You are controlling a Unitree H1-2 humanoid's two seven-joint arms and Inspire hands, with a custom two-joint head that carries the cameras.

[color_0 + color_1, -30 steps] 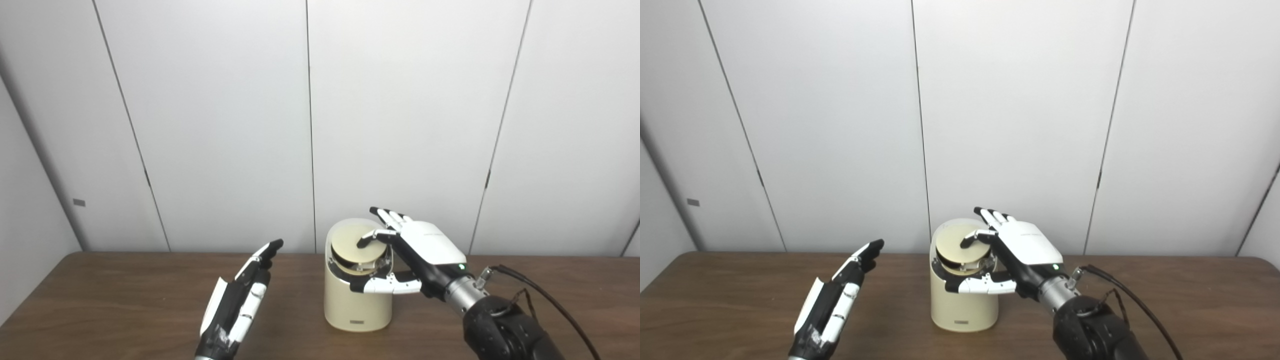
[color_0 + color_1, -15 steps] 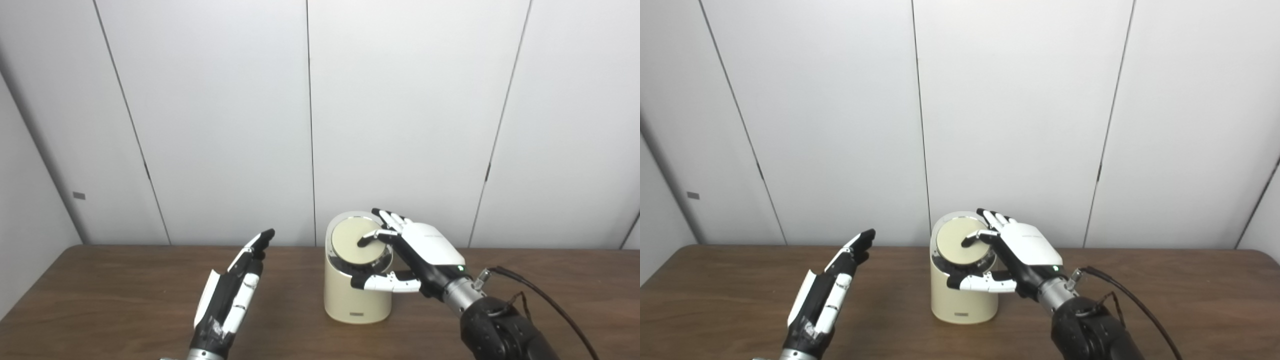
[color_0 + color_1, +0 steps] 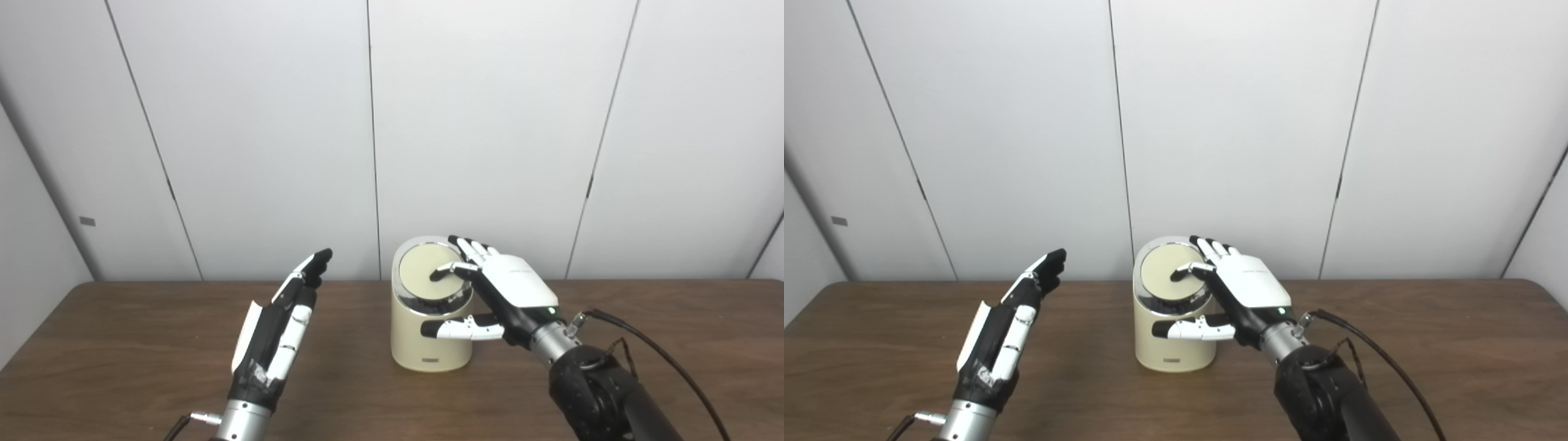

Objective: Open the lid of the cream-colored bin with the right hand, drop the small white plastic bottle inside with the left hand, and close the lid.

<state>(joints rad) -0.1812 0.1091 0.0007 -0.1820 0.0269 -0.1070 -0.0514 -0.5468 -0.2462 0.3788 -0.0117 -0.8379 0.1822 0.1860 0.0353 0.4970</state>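
Lid pressed down flat since a second ago, when it sat tilted with a dark gap showing inside the bin; the whole view has also shifted, so the camera moved.

The cream bin [image 3: 430, 334] stands upright on the brown worktop [image 3: 122, 343], and its round lid [image 3: 429, 278] now lies level in the shiny rim. The right hand [image 3: 499, 294] rests over the bin's right side, one fingertip touching the lid top, thumb stretched across the bin's front wall, fingers spread and gripping nothing. The left hand [image 3: 275, 331] hovers well left of the bin, flat, fingers extended, empty. The bottle cannot be seen.
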